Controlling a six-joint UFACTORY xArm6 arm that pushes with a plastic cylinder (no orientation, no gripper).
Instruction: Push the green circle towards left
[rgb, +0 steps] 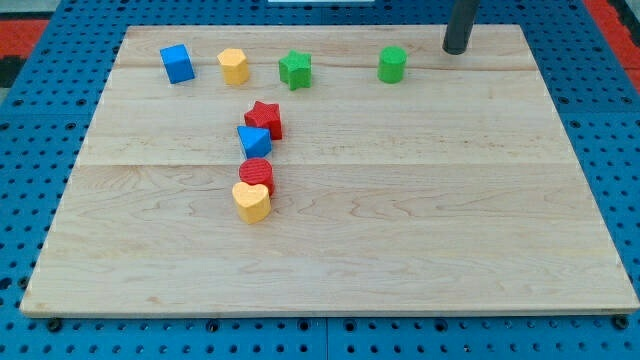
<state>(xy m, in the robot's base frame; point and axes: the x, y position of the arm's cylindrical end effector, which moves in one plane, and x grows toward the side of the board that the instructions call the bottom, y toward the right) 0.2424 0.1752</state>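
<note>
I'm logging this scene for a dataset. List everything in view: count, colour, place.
Board: 1, pale wood, fills the view.
Pegboard: 1, blue, under the board.
Blue cube: 1, top left.
Yellow block: 1, right of it.
Green star: 1, top middle.
Green circle: 1, top, right of the star.
Red star: 1, centre-left.
Blue triangle: 1, below it.
Red circle: 1, lower.
Yellow heart: 1, lowest.
My tip: 1, dark, right of the green circle, apart.

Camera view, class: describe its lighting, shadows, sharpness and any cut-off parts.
In the camera view, lighting is even and soft, with no strong glare on the wooden board; blocks such as the green circle and yellow heart cast only faint, short shadows; edges look slightly soft throughout; the rod is cropped by the view's top, with my tip to the right of the green circle, apart from it.
</note>
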